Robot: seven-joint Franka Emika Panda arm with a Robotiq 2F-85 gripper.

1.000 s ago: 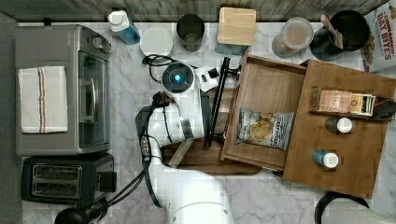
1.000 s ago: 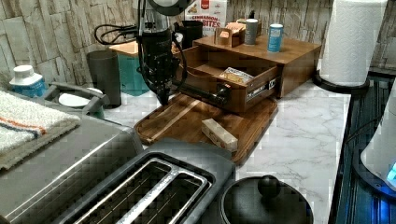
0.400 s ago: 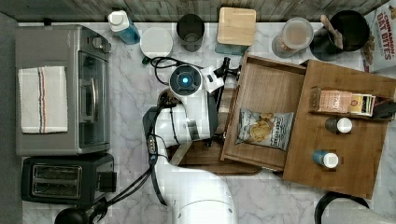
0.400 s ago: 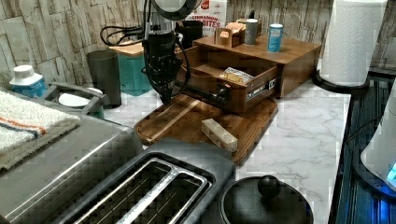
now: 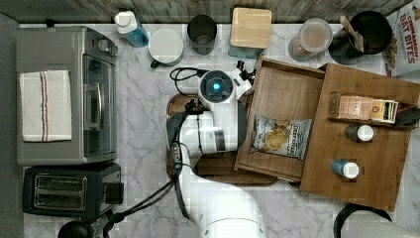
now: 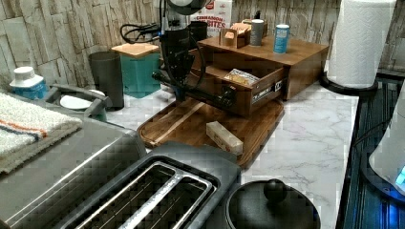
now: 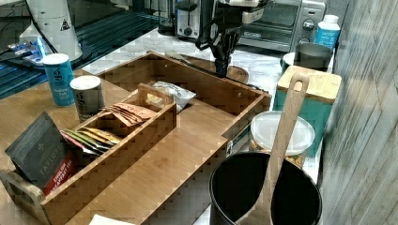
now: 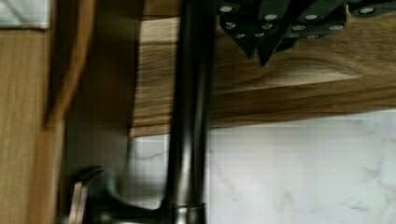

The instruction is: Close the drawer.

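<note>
White marble bench (image 5: 143, 124); drawer (image 5: 280, 121) still pulled out, chip bag (image 5: 280, 135) inside. Pincer (image 6: 180, 90) has moved up to the black bar handle (image 8: 189, 116) since a second ago, fingers narrow, holding nothing; push looks imminent.

chip bag (image 5: 280, 137) in drawer (image 5: 287, 89); tray (image 6: 191, 131) under drawer's front

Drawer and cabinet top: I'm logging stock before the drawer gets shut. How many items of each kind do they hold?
Snack bag, in the drawer: 1
Round canisters, one blue and one dark, on the cabinet top: 2
Wooden tea rack, on the cabinet top: 1
Total: 4
</note>
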